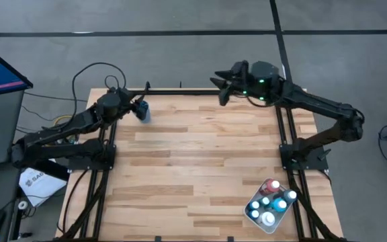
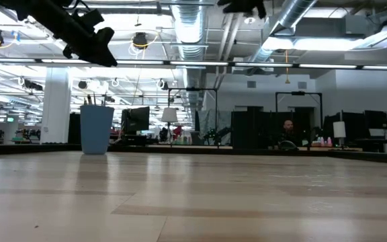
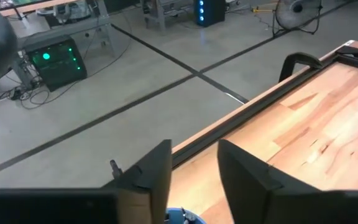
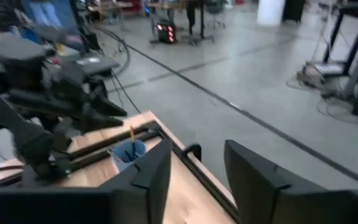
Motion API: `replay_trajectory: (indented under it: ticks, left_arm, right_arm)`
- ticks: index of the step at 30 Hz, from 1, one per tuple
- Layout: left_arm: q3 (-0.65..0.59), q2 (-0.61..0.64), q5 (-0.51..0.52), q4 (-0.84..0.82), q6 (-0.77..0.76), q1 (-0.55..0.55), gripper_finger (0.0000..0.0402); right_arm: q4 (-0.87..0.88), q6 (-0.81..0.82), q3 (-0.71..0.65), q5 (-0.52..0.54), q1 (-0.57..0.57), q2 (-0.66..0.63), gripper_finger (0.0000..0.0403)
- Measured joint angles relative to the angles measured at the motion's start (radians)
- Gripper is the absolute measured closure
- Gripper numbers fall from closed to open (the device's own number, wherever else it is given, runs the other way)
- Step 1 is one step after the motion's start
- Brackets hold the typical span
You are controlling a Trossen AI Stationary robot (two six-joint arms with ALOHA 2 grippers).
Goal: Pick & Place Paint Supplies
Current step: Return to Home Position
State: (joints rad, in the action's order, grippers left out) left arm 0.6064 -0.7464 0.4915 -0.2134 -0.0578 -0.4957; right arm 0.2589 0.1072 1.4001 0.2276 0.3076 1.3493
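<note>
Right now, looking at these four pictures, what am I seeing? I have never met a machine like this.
This is a two-armed robot at a pale wooden table. One picture looks straight down, one looks level across the tabletop, and two come from cameras on the wrists. Each arm ends in a two-finger claw called a gripper. The left gripper hovers over a round blue cup holding thin brushes, at the edge shown uppermost from overhead. The right gripper is raised along that same edge. Both are open and hold nothing. Near the right arm's base, a white rounded-corner tray holds small paint bottles.
</note>
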Motion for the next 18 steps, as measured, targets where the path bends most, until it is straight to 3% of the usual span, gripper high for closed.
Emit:
replay_trajectory:
  ticks: [4,8,11,14,16,18]
  left_arm:
    - [0.009,0.029,-0.007,-0.002,-0.027,0.000,0.0245]
    - [0.065,0.103,-0.090,0.012,-0.029,0.001,0.0237]
    - [0.092,0.154,-0.109,0.013,-0.027,0.001,0.0270]
    - [0.103,0.197,-0.128,0.034,-0.024,0.001,0.0334]
    - [0.103,0.224,-0.187,0.066,-0.015,0.001,0.0381]
    - [0.103,0.246,-0.253,0.109,-0.022,0.001,0.0391]
  right_arm:
    - [0.024,-0.059,0.000,-0.021,0.010,-0.099,0.0233]
    - [0.015,-0.167,-0.028,-0.057,0.033,-0.258,0.0231]
    - [-0.036,-0.168,-0.112,-0.172,0.086,-0.382,0.0262]
    - [-0.091,-0.152,-0.249,-0.231,0.136,-0.500,0.0326]
    - [-0.167,-0.150,-0.366,-0.295,0.153,-0.575,0.0377]
    - [-0.279,-0.138,-0.487,-0.362,0.161,-0.650,0.0391]
